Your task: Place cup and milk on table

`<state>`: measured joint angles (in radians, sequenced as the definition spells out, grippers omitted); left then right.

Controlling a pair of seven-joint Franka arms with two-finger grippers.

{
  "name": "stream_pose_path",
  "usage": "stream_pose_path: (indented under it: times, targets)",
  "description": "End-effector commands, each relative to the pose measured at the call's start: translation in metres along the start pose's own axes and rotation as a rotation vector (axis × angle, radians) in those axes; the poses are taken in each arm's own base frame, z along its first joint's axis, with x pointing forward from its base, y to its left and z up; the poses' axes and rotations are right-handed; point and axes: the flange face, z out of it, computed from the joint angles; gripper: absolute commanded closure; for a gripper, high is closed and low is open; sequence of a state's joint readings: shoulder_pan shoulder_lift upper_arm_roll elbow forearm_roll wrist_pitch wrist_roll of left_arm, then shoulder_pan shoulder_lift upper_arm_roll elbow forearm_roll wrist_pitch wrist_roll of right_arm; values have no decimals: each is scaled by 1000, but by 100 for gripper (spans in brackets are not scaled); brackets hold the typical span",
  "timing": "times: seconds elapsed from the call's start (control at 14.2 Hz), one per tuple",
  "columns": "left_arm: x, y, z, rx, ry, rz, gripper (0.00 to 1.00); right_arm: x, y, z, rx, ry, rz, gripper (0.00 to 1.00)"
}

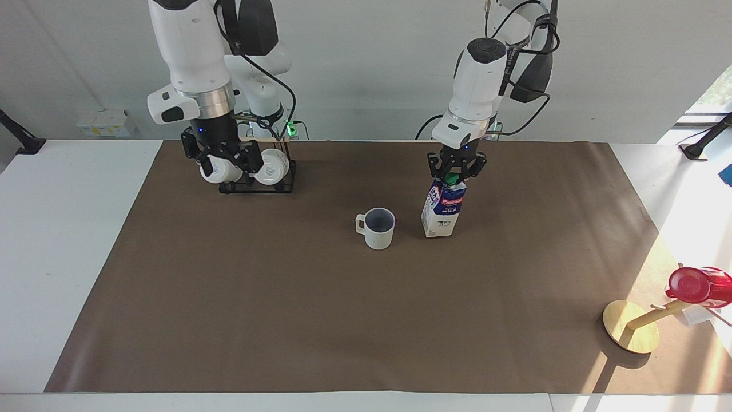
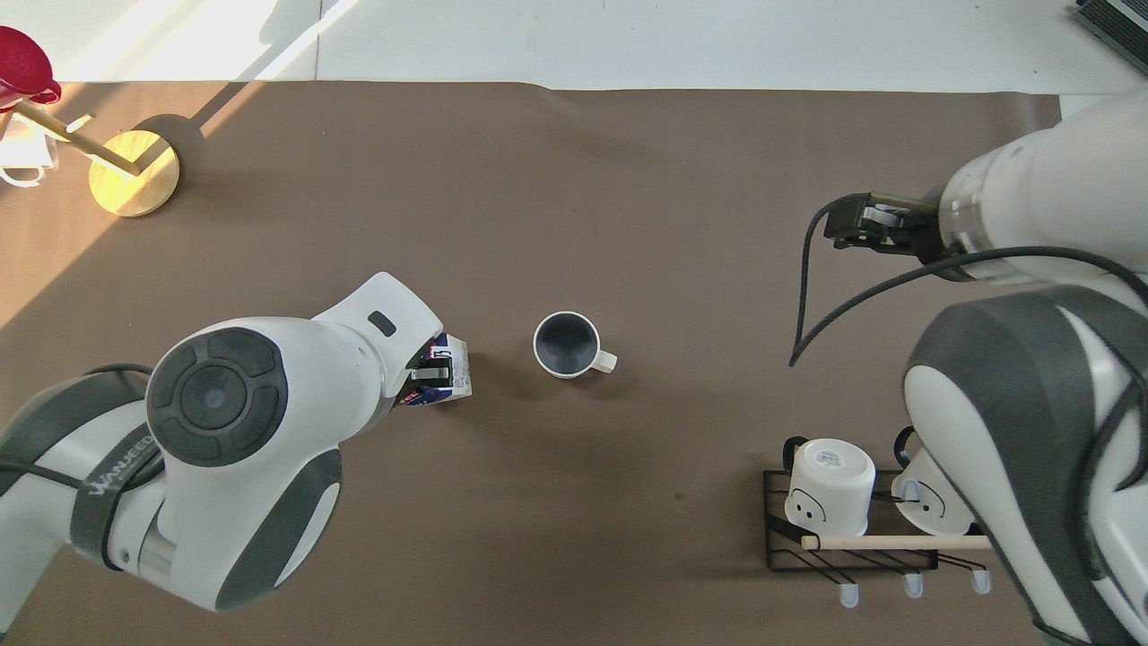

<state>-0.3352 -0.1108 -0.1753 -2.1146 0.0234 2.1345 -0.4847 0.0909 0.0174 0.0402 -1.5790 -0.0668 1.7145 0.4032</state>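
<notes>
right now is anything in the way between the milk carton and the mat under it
Nothing visible. The left gripper holds the milk by its top beside the cup, apart from it, carton bottom at the table mat.

cup [image 1: 378, 228] beside milk [image 1: 441, 209], on mat [image 1: 343, 320]

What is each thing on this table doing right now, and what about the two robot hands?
cup: upright on the mat, free of both tools.
milk: slightly tilted, top gripped by the left tool.
left tool: shut on the carton's top.
right tool: open, raised over the mat.
two white mugs: hanging sideways on the rack.
red cup: hanging on an upright wooden stand.
</notes>
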Motion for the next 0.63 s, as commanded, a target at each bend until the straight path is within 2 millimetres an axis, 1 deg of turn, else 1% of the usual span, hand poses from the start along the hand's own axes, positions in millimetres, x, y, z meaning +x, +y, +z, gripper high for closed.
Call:
stream_pose_path:
  times: [0.0, 0.14, 0.21, 0.28, 0.42, 0.56]
  targets:
    - [-2, -1, 6, 15, 24, 3, 53, 7, 25, -19, 23, -17, -46, 0]
    - [-4, 1, 10, 18, 17, 8, 52, 10, 38, -24, 19, -30, -60, 0]
    - [-6, 5, 10, 17, 15, 12, 51, 9, 41, -29, 21, -40, -59, 0]
    - [-6, 5, 11, 17, 14, 11, 49, 10, 45, -32, 32, -53, -66, 0]
    - [-5, 5, 10, 15, 18, 11, 48, 6, 45, -31, 41, -60, -74, 0]
    - [-5, 6, 14, 16, 13, 11, 48, 3, 46, -31, 35, -81, -75, 0]
